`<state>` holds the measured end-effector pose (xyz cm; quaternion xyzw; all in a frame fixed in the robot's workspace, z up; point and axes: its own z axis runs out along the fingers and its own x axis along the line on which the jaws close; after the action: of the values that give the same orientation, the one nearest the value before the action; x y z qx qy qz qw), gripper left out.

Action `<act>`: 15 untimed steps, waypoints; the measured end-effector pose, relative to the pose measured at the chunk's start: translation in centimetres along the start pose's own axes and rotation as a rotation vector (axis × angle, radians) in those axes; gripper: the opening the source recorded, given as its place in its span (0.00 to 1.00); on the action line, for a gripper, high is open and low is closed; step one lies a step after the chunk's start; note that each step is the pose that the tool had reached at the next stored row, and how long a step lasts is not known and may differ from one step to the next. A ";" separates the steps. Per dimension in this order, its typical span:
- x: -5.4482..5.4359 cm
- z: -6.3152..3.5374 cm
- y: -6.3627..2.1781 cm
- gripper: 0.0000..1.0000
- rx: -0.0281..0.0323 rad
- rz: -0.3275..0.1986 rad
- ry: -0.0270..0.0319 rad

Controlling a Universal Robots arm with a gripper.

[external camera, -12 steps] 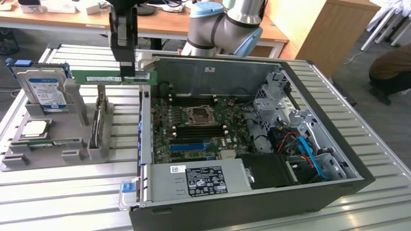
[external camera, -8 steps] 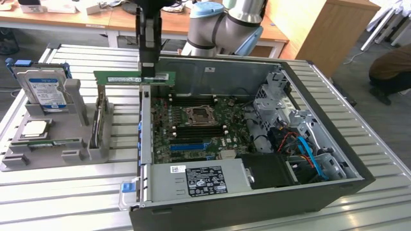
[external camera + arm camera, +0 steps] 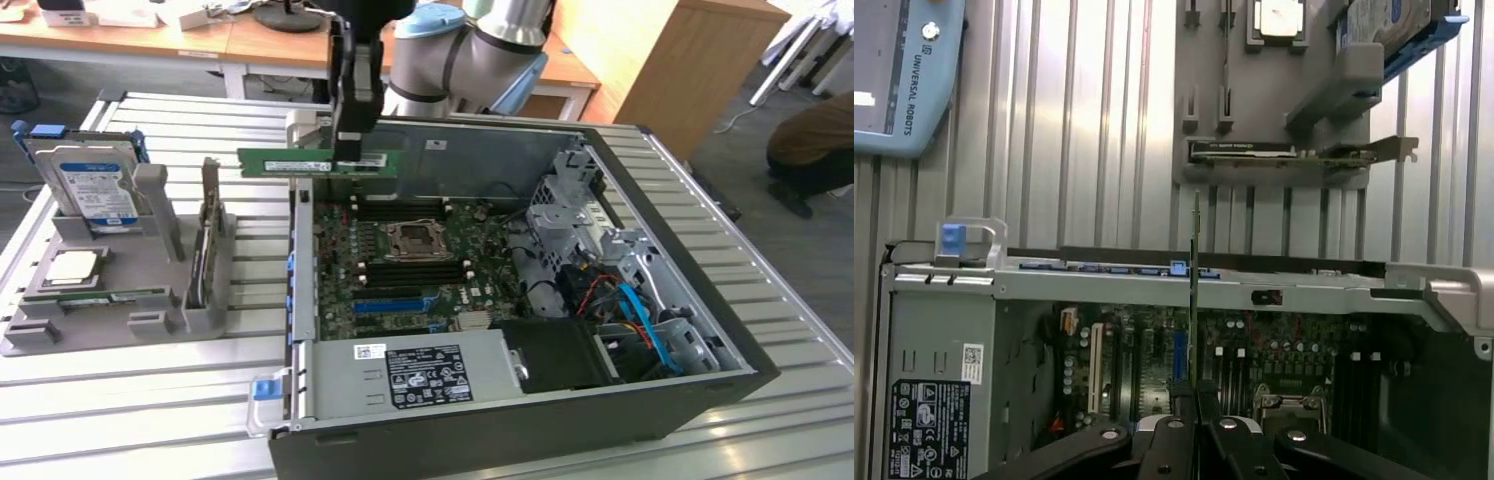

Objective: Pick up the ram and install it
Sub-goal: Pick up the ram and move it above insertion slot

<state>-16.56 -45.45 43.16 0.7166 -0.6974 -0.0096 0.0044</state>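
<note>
1. We see the gripper point(image 3: 350, 152) hanging from the robot arm point(image 3: 467, 50) over the far corner of an open computer case point(image 3: 694, 395), on the exterior view's left.
2. Its fingers point(image 3: 1176, 405) are clamped on the ram point(image 3: 287, 162), one on each flat face.
3. The ram is a slim, long green circuit-board stick. It carries a row of dark chips and a small white label along its face.
4. It is held level and lengthwise in the air, with its long edge pointing down. It touches nothing but the fingers.
5. In the wrist view we see the ram point(image 3: 1195, 290) edge-on as a thin dark line. It runs out from the gripper point(image 3: 1195, 395) and crosses above the case's side wall.
6. Below, inside the case, lies the motherboard point(image 3: 400, 275) with a square processor socket point(image 3: 416, 240) and a long blue slot point(image 3: 394, 300).
7. A power supply point(image 3: 414, 375) with a black label sits at the near end of the case.
8. On the slatted metal table point(image 3: 134, 420), beside the case on the exterior view's left, stands a gray holder point(image 3: 80, 330). It holds a hard drive point(image 3: 87, 190) and an upright expansion card point(image 3: 207, 240).
</note>
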 end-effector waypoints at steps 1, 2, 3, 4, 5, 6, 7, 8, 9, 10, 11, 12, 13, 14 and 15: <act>0.0 -0.01 -0.37 0.12 0.0001 0.000 0.0000; 0.0 -0.01 -0.74 0.12 0.0001 0.000 0.0000; 0.0 -0.02 -1.11 0.12 0.0001 0.000 0.0000; 0.0 -0.03 -1.47 0.12 0.0001 0.000 0.0000; 0.0 -0.03 -1.82 0.12 0.0001 0.000 0.0000; 0.1 -0.04 -2.18 0.12 0.0001 0.000 -0.0001; 0.1 -0.05 -2.58 0.12 0.0000 0.000 0.0000; 0.1 -0.06 -2.95 0.12 0.0000 0.000 0.0001; 0.1 -0.07 -3.33 0.12 0.0001 0.000 0.0000; 0.1 -0.07 -3.72 0.12 0.0000 0.000 0.0000; 0.1 -0.08 -4.13 0.12 0.0000 0.000 0.0000; 0.1 -0.09 -4.53 0.12 0.0000 0.000 0.0000; 0.1 -0.10 -4.92 0.12 0.0000 0.000 0.0000; 0.1 -0.10 -5.35 0.12 0.0000 0.000 0.0000; 0.2 -0.11 -5.73 0.12 0.0001 0.000 -0.0001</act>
<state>-10.82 -45.46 43.15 0.7166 -0.6974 -0.0096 0.0043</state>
